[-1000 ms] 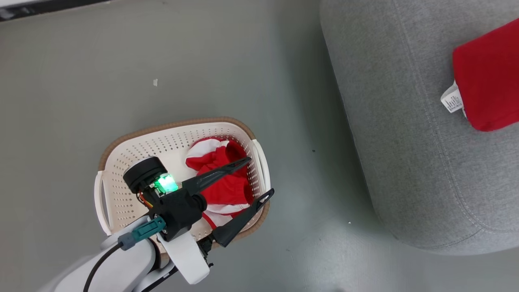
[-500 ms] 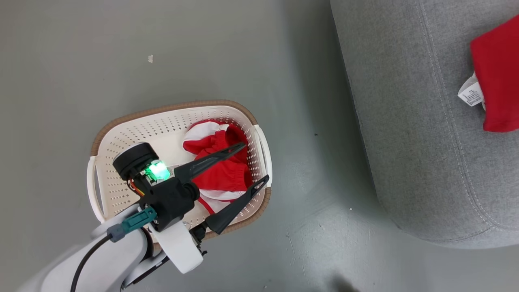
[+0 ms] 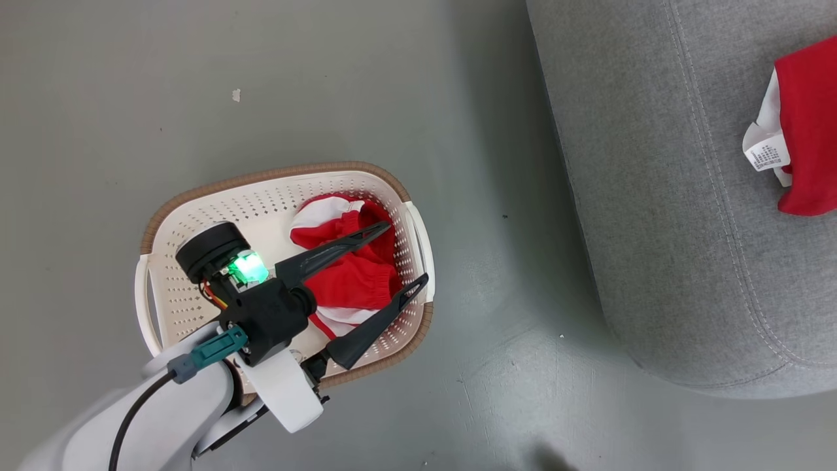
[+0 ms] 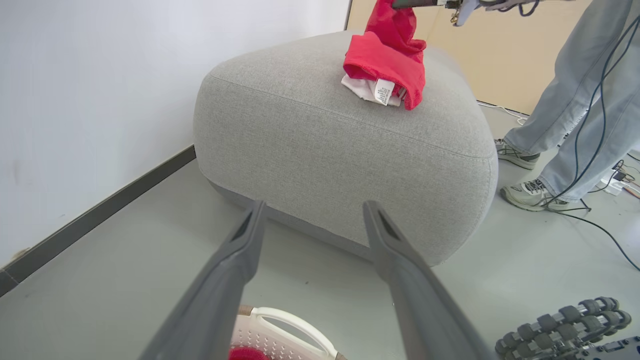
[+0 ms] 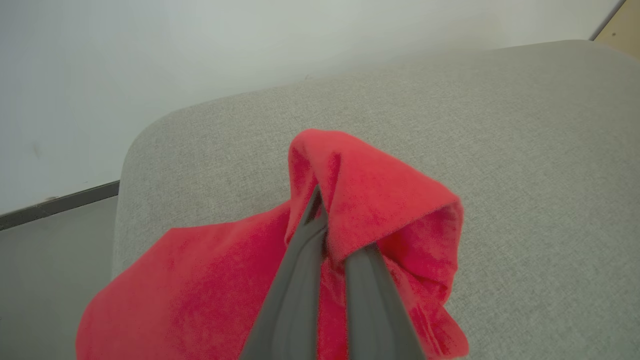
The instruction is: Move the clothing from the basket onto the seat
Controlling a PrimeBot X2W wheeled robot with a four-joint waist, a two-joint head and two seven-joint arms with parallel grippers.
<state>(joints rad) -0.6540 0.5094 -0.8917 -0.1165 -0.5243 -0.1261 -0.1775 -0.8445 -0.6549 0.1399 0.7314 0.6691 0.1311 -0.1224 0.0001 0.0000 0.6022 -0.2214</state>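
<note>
The cream basket with a brown rim stands on the floor, with red-and-white clothing bunched in its right half. My left gripper hovers over that clothing, open, nothing between its fingers. The grey seat lies to the right. On its top rests another red garment with a white label, its upper part pulled upward. My right gripper is shut on this garment, whose fabric drapes over the fingertips above the seat.
A person's legs and shoes stand beside the seat's far side, with cables trailing on the floor. A white wall with a dark skirting runs behind the seat. Part of my wheeled base shows low right.
The head camera has shifted. The red garment on the seat has drawn toward the view's right edge and now shows white lining. The left gripper still hangs open over the basket.
</note>
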